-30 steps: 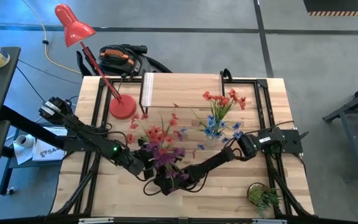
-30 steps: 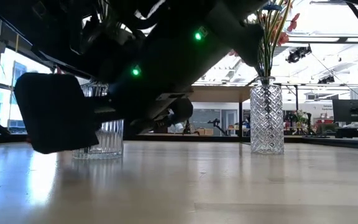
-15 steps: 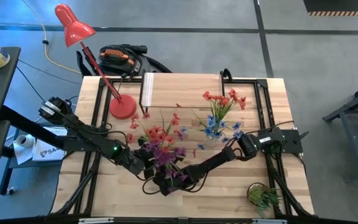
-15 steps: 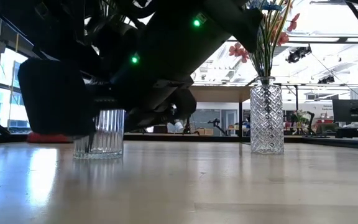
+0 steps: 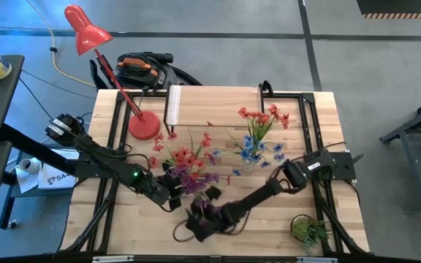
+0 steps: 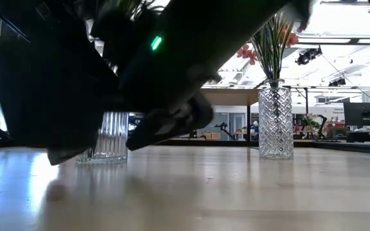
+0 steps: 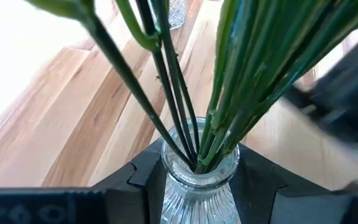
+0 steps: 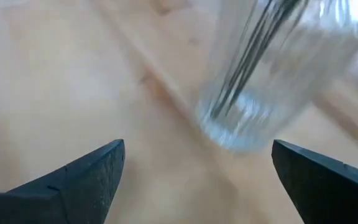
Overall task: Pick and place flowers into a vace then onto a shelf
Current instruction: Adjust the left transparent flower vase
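A ribbed clear glass vase [image 6: 111, 138] stands on the table and holds sprays of red and purple flowers [image 5: 190, 169] on green stems [image 7: 185, 93]. My left gripper [image 5: 172, 191] is shut on this vase. My right gripper [image 5: 196, 225] is open and empty, nearer the table's near edge. Its wrist view shows the vase's base [image 8: 244, 118] a little ahead of the open fingers [image 8: 98, 171]. A second, cut-glass vase [image 6: 275, 119] with red and blue flowers [image 5: 260, 131] stands farther right on its base. My left gripper pinches the ribbed vase's neck [image 7: 197, 177], just under the rim, between its two fingers [image 7: 138, 180]. The fingers come slanting down from the table's left, one on each side of the neck. The vase stays upright with its base on the table.
A red desk lamp [image 5: 141, 124] stands at the far left. A small leafy green plant [image 5: 311, 232] sits at the near right corner. Black metal rails [image 5: 309, 117] run along the table's sides. A wooden plank on thin black legs [image 6: 230, 97] shows behind the vases.
My right gripper has drawn back from the ribbed vase toward the table's near edge. The vase and my left gripper stay where they were.
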You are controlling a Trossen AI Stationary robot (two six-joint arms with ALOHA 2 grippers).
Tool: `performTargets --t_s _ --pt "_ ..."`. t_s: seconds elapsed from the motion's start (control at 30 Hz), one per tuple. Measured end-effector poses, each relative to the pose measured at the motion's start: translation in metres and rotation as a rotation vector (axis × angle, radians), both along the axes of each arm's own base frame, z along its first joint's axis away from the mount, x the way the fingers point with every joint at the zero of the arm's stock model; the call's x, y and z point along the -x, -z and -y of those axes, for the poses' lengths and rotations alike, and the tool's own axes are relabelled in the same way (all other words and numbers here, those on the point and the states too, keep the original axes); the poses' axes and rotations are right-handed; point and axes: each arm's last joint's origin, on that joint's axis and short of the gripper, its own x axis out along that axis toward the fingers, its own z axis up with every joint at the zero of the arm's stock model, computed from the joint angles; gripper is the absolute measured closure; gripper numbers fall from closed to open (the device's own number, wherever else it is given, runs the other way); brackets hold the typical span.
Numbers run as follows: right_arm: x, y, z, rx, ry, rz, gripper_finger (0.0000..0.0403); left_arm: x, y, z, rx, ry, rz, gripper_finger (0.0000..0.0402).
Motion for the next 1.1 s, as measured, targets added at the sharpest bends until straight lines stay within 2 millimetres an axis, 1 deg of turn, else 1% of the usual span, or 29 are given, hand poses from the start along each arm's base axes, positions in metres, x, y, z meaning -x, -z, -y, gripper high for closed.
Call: performTargets --t_s 0.13,0.23,0.37,0.53,0.67,0.8,0.97,1.1 --pt "0.023 -0.005 -0.019 -0.039 0.015 -0.056 0.0008 0.000 0.000 0.000 0.001 0.002 -0.006 0.0218" --pt "0.044 -0.006 -0.035 -0.097 0.029 -0.131 0.0008 0.000 0.000 0.000 0.002 0.003 -0.004 0.0218" --pt "0.075 -0.009 -0.055 -0.164 0.089 -0.206 0.0008 0.000 -0.002 0.000 0.001 0.015 0.003 0.0218" --pt "0.097 -0.010 -0.071 -0.181 0.071 -0.298 0.0008 -0.004 -0.012 0.003 -0.019 0.040 -0.010 0.0218" --pt "0.107 -0.010 -0.082 -0.201 0.036 -0.328 0.0009 -0.007 -0.022 0.005 -0.031 0.051 -0.042 0.0218" --pt "0.111 -0.021 -0.087 -0.244 0.074 -0.372 0.0009 -0.007 -0.028 0.006 -0.044 0.051 -0.104 0.0218" --pt "0.111 -0.035 -0.085 -0.159 0.057 -0.410 0.0009 -0.006 -0.032 0.005 -0.047 0.025 -0.127 0.0218" --pt "0.108 -0.034 -0.078 -0.136 0.066 -0.428 0.0009 -0.006 -0.032 0.005 -0.048 0.018 -0.130 0.0217"
